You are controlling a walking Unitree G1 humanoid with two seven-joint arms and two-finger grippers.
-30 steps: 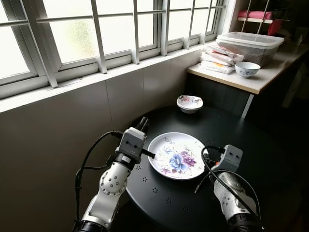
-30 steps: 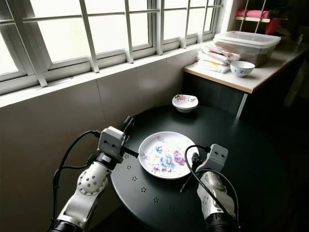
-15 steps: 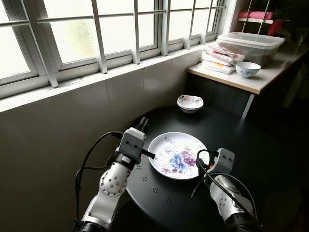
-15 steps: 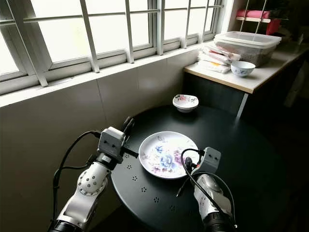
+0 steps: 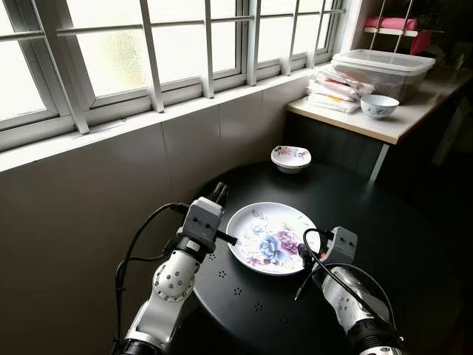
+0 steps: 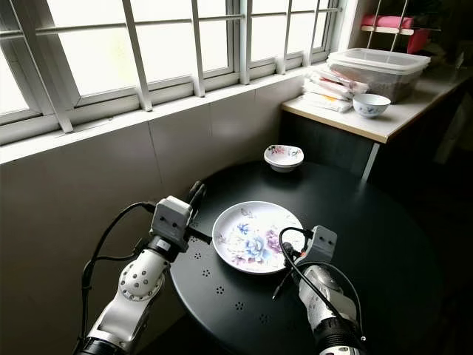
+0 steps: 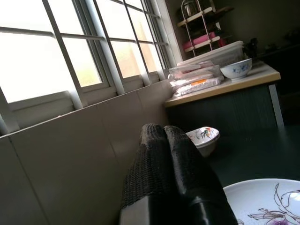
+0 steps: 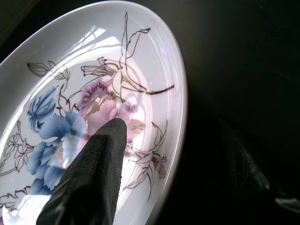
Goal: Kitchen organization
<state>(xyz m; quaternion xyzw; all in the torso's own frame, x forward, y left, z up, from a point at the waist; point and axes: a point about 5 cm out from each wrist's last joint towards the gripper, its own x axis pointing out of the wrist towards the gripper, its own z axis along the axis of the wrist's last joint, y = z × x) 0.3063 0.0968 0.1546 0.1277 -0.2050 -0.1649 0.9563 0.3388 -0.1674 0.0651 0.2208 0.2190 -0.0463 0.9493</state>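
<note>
A white plate (image 5: 272, 238) painted with blue and purple flowers lies on the round black table (image 5: 384, 229). My right gripper (image 5: 307, 250) is at the plate's right rim and stands open. One finger (image 8: 96, 171) reaches over the plate's face, and the other is dark, outside the rim above the table. My left gripper (image 5: 219, 191) hovers just off the plate's left edge. Its fingers (image 7: 164, 159) are pressed shut with nothing in them.
A small flowered bowl (image 5: 291, 157) sits at the table's far side. A counter (image 5: 392, 126) at the right carries a blue-patterned bowl (image 5: 379, 106), stacked packets (image 5: 332, 87) and a lidded plastic box (image 5: 383, 68). The tiled wall and barred window run close along the left.
My right gripper has moved left to the plate's rim, and one finger now lies over the plate. The left arm has held still.
</note>
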